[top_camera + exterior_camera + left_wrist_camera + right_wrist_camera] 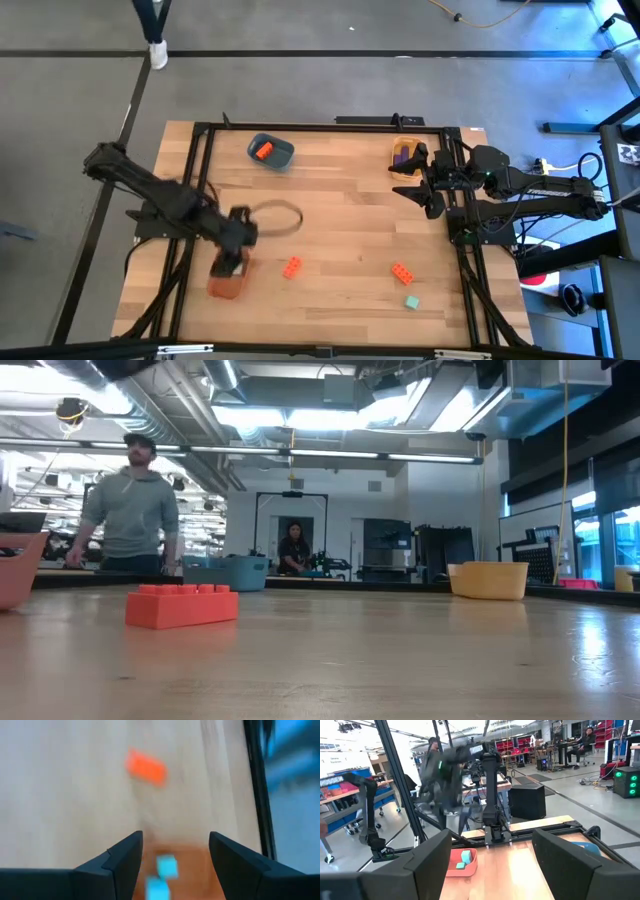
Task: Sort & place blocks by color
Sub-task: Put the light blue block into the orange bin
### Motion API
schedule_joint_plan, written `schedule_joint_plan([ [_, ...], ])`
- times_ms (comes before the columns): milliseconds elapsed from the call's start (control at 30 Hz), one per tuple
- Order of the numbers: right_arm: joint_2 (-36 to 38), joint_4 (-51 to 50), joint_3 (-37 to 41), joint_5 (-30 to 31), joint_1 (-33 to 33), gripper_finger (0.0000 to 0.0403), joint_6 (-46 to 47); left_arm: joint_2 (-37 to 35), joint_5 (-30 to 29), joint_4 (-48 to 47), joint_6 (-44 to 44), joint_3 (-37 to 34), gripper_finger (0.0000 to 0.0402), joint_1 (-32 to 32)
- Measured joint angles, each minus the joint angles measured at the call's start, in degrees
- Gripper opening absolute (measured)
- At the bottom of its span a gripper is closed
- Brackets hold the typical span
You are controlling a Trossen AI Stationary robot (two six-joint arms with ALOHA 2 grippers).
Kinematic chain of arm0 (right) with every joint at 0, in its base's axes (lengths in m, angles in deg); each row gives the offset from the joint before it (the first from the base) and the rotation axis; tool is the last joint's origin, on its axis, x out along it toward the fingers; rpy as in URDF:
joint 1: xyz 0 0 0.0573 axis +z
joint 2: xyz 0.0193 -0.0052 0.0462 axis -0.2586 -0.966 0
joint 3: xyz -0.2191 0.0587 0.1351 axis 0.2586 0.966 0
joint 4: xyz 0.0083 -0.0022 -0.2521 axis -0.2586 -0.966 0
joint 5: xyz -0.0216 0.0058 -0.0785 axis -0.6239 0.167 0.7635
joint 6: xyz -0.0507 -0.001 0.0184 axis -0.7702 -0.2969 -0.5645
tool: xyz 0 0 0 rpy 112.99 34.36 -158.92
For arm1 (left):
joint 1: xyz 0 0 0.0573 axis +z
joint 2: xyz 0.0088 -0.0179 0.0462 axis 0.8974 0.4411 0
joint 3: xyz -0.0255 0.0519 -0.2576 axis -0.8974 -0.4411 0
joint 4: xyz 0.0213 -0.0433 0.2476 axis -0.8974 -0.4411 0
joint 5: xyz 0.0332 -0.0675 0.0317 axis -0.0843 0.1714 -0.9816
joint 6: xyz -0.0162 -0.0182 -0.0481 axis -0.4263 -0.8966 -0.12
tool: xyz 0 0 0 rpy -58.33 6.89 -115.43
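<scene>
**High view: sorting part done, three blocks loose on the bench**

High view shows the pale wooden bench (340, 200) inside its black frame, with three bowls on it. Of those, the dark blue bowl (272, 152) near the far edge holds an orange-red plastic brick (263, 151). A yellow bowl (404, 160) at the far right corner holds purple bricks (403, 153). An orange bowl (228, 283) at the near left holds two small teal-mint bricks (166, 866), seen from the left wrist camera.

Above that orange bowl hangs the left tool (236, 255), its fingers spread wide and empty, so the teal pieces below look to have been let go into the bowl. Beside the yellow bowl the right tool (427, 195) waits, fingers also apart with nothing between them.

Left on the open wood are three loose pieces: one orange-red brick (291, 267) just right of the orange bowl, another orange-red brick (402, 272) toward the near right, and a teal-mint brick (410, 302) close beside it. I judge the task a little past halfway: those two orange-red ones belong with their match in the blue bowl, and the teal one with the others in the orange bowl.
</scene>
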Motion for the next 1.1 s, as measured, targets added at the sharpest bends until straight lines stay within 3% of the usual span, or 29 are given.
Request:
schedule_joint_plan([
  [200,0.0,0.31,0.0,0.02,0.0,0.028,-0.51,-3.28,-14.87,3.36,8.04,11.49,0.022,9.5],
  [300,0.0,0.35,0.0,0.04,0.02,0.028,-0.53,-4.87,-16.85,13.58,13.46,12.89,0.022,15.59],
  [500,0.0,2.5,0.0,0.11,0.0,0.028,-0.53,-7.92,-5.96,37.95,17.13,4.5,0.022,26.61],
  [733,0.0,3.43,0.0,0.11,0.02,0.028,-0.55,-8.13,2.7,57.29,13.31,-7.34,0.022,31.65],
  [900,0.0,3.39,0.0,0.08,0.02,0.028,-2.1,-8.17,3.22,68.06,9.86,-14.51,0.022,31.63],
  [1100,0.0,3.37,0.0,0.07,0.0,0.028,-1.88,-8.19,3.06,69.76,9.68,-15.74,0.022,31.63],
])
